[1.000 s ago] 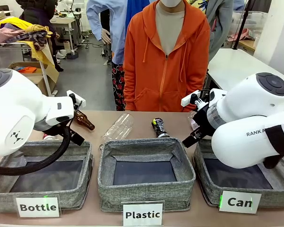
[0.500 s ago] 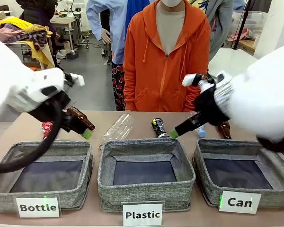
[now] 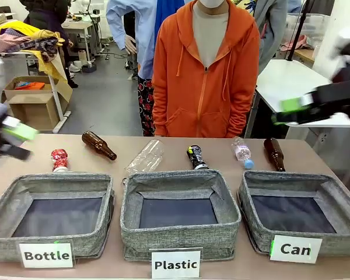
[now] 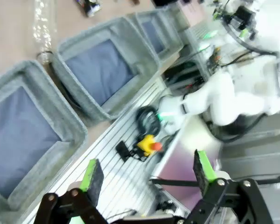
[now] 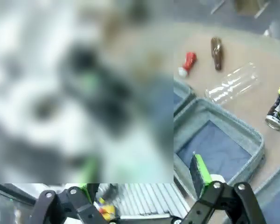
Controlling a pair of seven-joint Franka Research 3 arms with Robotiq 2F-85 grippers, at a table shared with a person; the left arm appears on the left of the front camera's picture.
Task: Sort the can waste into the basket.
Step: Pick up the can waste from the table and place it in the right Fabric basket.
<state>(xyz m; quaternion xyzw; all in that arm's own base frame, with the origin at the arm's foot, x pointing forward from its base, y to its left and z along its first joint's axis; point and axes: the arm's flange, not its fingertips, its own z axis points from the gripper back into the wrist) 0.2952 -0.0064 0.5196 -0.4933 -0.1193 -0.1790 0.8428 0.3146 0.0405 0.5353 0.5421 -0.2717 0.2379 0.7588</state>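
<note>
While a person in an orange hoodie [image 3: 204,70] is standing at the far side of the table [image 3: 315,158], the left gripper [image 3: 11,139] is hanging, blurred, at the table's left edge. In the left wrist view its jaws are gaping wide and gripping nothing, and its green pads [image 4: 92,175] are framing the robot's own base and floor. The right gripper [image 3: 297,111] is hovering high at the right, above and beyond the Can basket [image 3: 332,244], likewise blurred. The right wrist view is showing it spread wide and empty, with one green pad [image 5: 200,170] sharp and the other lost in haze.

Both pieces of can waste are lying on the tabletop, outside every basket. The red can [image 3: 59,158] is sitting just beyond the far rim of the Bottle basket [image 3: 99,233], near a brown bottle [image 3: 99,145]. The black can [image 3: 195,157] is resting just behind the Plastic basket [image 3: 181,236], between a clear plastic bottle [image 3: 146,157] and a smaller clear bottle [image 3: 242,153]. A second brown bottle [image 3: 274,154] is lying beyond the Can basket.
</note>
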